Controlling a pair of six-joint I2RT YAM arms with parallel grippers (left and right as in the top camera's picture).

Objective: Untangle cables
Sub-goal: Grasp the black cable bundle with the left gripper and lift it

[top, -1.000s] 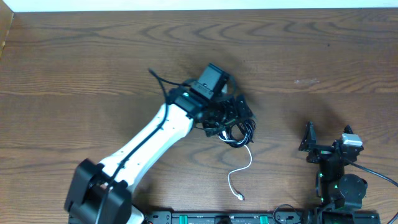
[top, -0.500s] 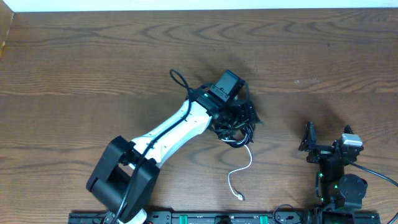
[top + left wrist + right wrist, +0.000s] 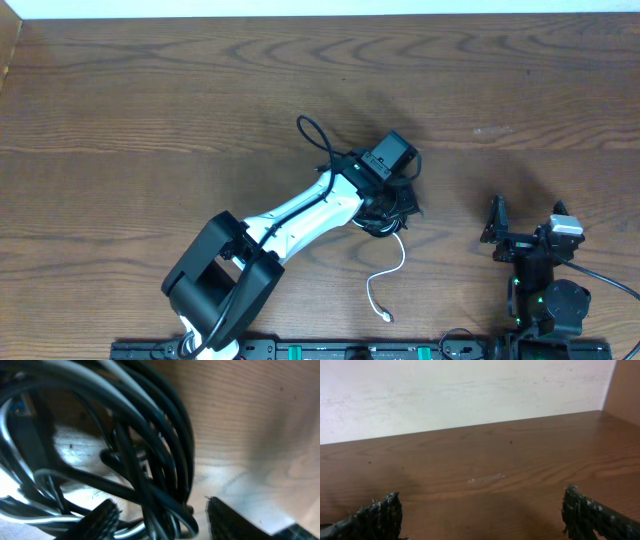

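Overhead – cables: black tangle (image 3: 388, 212) right of the counter's (image 3: 150, 100) middle, toward the near edge – mostly covered by the left arm's head.
Overhead – white cable: one loose strand (image 3: 397, 262) runs out of the tangle toward the near edge in a curve, ending in a small plug (image 3: 387, 316) that lies by itself on the wood.
Overhead – left pincer: (image 3: 398, 195) down on top of the tangle, at the end of the white arm reaching in from the near-left; its fingers are hidden under the wrist here.
Overhead – arm's own wire: thicker black loop (image 3: 312, 135) standing off the arm behind the wrist.
Overhead – right pincer: (image 3: 520, 232) parked near the right front edge, well apart from the tangle.
Left wrist – cables: black loops (image 3: 165, 445) fill the left and middle of the picture, very close and blurred; pale strands (image 3: 45, 520) lie low on the left.
Left wrist – left pincer: (image 3: 160, 515) fingers (image 3: 102, 517) apart, with black strands lying in the gap; a sliver of bare counter (image 3: 250, 420) shows between the bundle and the finger at lower right, so nothing is clamped.
Right wrist – right pincer: (image 3: 481, 510) fingers (image 3: 375, 517) spread wide at the lower corners, holding nothing.
Right wrist – surroundings: bare brown counter (image 3: 495, 455) running to a pale wall (image 3: 470, 390).
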